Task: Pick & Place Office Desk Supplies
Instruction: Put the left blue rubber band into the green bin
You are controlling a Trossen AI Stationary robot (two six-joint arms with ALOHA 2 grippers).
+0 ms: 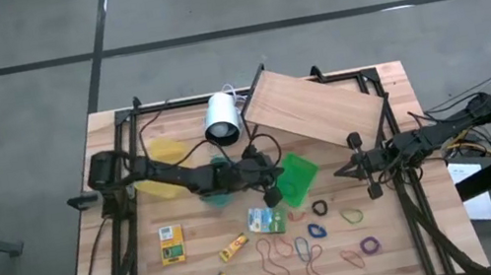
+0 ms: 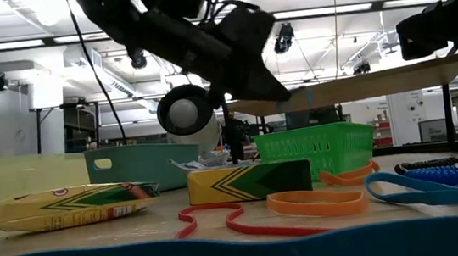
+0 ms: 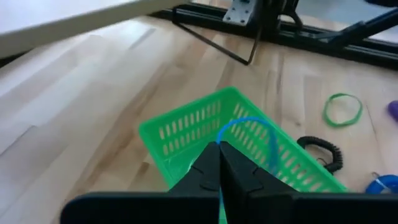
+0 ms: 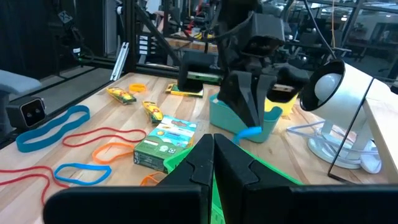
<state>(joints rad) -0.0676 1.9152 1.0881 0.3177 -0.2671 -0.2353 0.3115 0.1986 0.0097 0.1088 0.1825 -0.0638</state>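
Note:
My left gripper [image 1: 273,193] [image 3: 219,163] is shut on a thin blue rubber band [image 3: 249,121] and hovers over the green mesh basket [image 1: 298,177] [image 3: 205,124]. My right gripper [image 1: 351,170] [image 4: 213,146] is shut on nothing, right of the basket and pointing toward it. On the near half of the table lie a green-and-white packet [image 1: 266,219] [image 4: 165,144], a yellow box [image 1: 173,245], two yellow tubes [image 1: 234,247] and several loose rubber bands [image 1: 296,259]. My left gripper pinches the blue rubber band between its two shut fingertips [image 3: 214,158], at one spot on the loop [image 3: 219,144]. The fingers slant down from the table's left. The band is lifted clear; its free loop [image 4: 252,132] curves out past the fingertips above the basket.
A teal bin [image 1: 217,177] [image 4: 239,121] and a yellow bin [image 1: 168,150] sit under the left arm. A big white cylinder [image 1: 221,120] and a slanted wooden board [image 1: 306,112] stand at the far side. A black coiled band [image 3: 320,149] lies beside the basket.

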